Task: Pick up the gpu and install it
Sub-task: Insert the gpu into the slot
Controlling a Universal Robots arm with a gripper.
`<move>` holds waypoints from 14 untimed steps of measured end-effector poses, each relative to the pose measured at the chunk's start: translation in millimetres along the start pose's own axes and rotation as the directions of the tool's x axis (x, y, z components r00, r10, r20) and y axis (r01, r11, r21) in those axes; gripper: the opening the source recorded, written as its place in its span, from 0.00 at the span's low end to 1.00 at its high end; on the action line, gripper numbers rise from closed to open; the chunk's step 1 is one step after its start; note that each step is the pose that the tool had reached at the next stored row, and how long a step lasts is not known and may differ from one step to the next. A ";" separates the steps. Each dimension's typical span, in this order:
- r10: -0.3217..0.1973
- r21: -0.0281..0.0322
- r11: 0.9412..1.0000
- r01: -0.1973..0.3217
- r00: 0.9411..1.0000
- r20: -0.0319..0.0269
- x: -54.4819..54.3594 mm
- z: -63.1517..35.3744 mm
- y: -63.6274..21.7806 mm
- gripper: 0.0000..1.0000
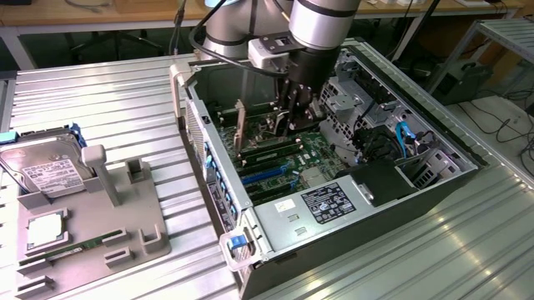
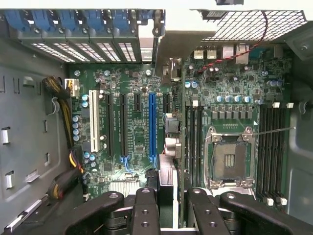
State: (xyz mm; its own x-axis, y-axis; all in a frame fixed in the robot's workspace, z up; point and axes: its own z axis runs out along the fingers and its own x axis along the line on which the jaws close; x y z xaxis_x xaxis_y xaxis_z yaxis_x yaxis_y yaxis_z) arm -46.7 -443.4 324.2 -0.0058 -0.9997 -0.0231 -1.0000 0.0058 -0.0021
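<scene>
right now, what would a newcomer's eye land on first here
The open computer case lying on the ribbed metal table, with the arm reaching down inside. Its fingers hold the gpu upright over the motherboard. On the exterior view's left, a hard drive sits on a grey fixture.

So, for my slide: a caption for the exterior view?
Gripper holds the gpu upright inside the open computer case, above the motherboard.

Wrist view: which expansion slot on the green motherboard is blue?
The long blue plastic slot; its neighbours are black, and one further off is white.
</scene>
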 end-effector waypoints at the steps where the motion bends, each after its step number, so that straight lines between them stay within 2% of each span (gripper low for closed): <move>1: 0.000 -0.002 1.000 0.000 1.000 0.000 0.1 2.3 0.1 0.28; 7: 0.000 -0.003 1.000 0.000 1.000 0.000 4.8 9.2 0.4 0.28; 10: -0.001 -0.003 1.000 0.001 1.000 0.000 4.9 10.2 4.9 0.28; 14: -0.001 -0.003 1.000 0.001 1.000 0.000 8.2 14.9 5.9 0.28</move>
State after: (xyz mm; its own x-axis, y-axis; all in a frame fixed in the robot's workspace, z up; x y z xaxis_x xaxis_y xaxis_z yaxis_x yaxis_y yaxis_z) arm -52.6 -451.2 309.1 -0.0051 -0.9997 -0.0236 -1.0000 0.0051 0.0004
